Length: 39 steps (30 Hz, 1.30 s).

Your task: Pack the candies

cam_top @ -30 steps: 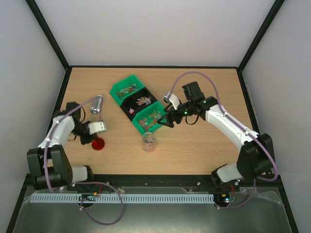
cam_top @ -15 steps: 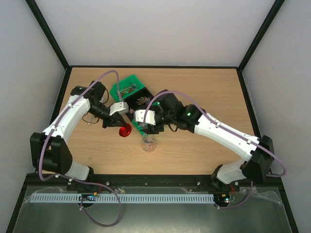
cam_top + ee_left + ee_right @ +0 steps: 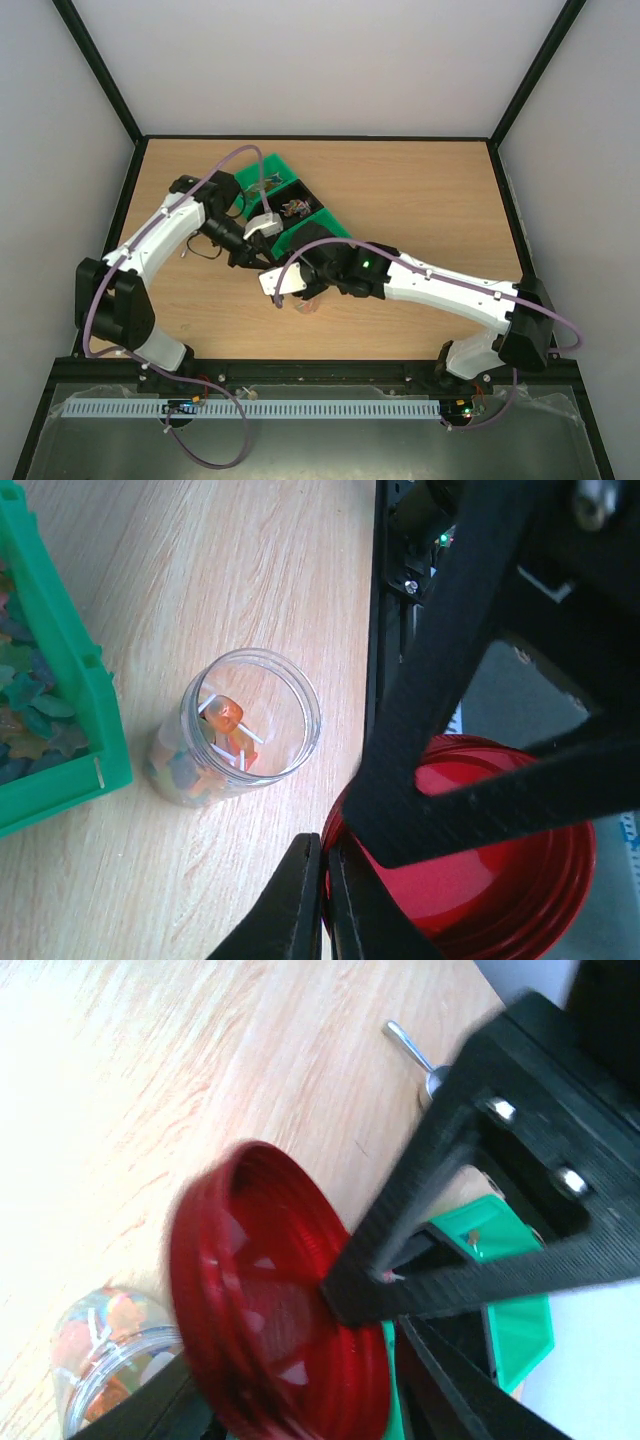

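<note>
The candies [image 3: 225, 720] lie in an open clear jar [image 3: 250, 720] standing upright on the table, and more fill the green bin [image 3: 90, 710]. My left gripper [image 3: 325, 850] is shut on the rim of a red lid [image 3: 500, 880], held above the table just beside the jar [image 3: 308, 306]. My right gripper [image 3: 300, 1410] has a finger on each side of the same lid [image 3: 260, 1290]. Blur hides whether those fingers press it. From above, the left gripper [image 3: 250, 262] and the right gripper [image 3: 283, 283] meet left of the jar, and the lid is hidden there.
A row of green and black bins [image 3: 265, 175] with more candies [image 3: 295, 208] runs diagonally behind the grippers. A silver scoop [image 3: 410, 1045] lies on the wood to the left. The jar [image 3: 110, 1350] stands close under the lid.
My left arm lifted the red lid off the table at the left and carried it right, up to the jar. My right arm swung left and down, its jaws narrowing around the lid.
</note>
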Tool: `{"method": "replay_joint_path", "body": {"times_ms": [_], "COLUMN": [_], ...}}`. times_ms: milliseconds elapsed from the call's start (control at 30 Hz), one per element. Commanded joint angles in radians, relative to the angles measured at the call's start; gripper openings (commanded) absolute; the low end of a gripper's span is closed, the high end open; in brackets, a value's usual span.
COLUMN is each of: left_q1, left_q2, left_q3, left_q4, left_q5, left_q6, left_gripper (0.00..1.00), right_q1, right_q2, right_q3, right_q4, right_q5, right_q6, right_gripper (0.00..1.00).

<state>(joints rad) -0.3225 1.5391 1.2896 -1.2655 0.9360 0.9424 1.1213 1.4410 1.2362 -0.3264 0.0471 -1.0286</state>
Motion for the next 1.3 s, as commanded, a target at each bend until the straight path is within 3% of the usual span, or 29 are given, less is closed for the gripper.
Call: {"method": "replay_joint_path", "body": {"times_ms": [0,200,300,500,567,600,667,800,867,1067,1267], "left_q1": [-0.007,-0.017,-0.018,0.048,0.120,0.162,0.229,0.291,0.292,0.230,-0.099], "left_q2": [0.024,0.041,0.036,-0.002,-0.038,-0.062,-0.114,-0.239,-0.282,-0.294,-0.412], "left_q3": [0.026,0.032,0.034,0.120,0.141,0.144,0.135,0.081,0.054,0.099,-0.046], "left_q4": [-0.031,-0.031,-0.030,0.013,0.106,0.167,0.324,0.683,0.757,0.717,0.737], "left_q5": [0.049,0.053,0.053,0.026,0.014,0.003,-0.052,-0.250,-0.312,-0.369,-0.671], "left_q6": [-0.045,-0.055,-0.048,-0.095,-0.182,-0.233,-0.377,-0.737,-0.803,-0.696,-0.449], "left_gripper": [0.02,0.03,0.11,0.54,0.62,0.71,0.97,1.00,0.99,1.00,1.00], "right_q1": [0.050,0.066,0.066,0.016,-0.046,-0.077,-0.146,-0.300,-0.363,-0.545,-0.641], "right_q2": [-0.013,-0.020,-0.023,-0.043,-0.053,-0.059,-0.065,-0.060,-0.053,-0.021,0.050], "right_q3": [-0.034,-0.031,-0.023,0.014,0.029,0.036,0.046,0.056,0.062,0.023,0.004], "right_q4": [-0.015,-0.013,-0.012,-0.035,-0.036,-0.033,-0.027,0.002,0.003,0.055,-0.006], "right_q5": [0.091,0.113,0.115,-0.024,-0.132,-0.192,-0.325,-0.554,-0.658,-1.002,-1.227], "right_q6": [-0.037,-0.022,0.002,0.173,0.270,0.327,0.434,0.681,0.781,1.023,1.047], "right_gripper": [0.39,0.18,0.10,0.06,0.06,0.06,0.06,0.06,0.06,0.07,0.07]}}
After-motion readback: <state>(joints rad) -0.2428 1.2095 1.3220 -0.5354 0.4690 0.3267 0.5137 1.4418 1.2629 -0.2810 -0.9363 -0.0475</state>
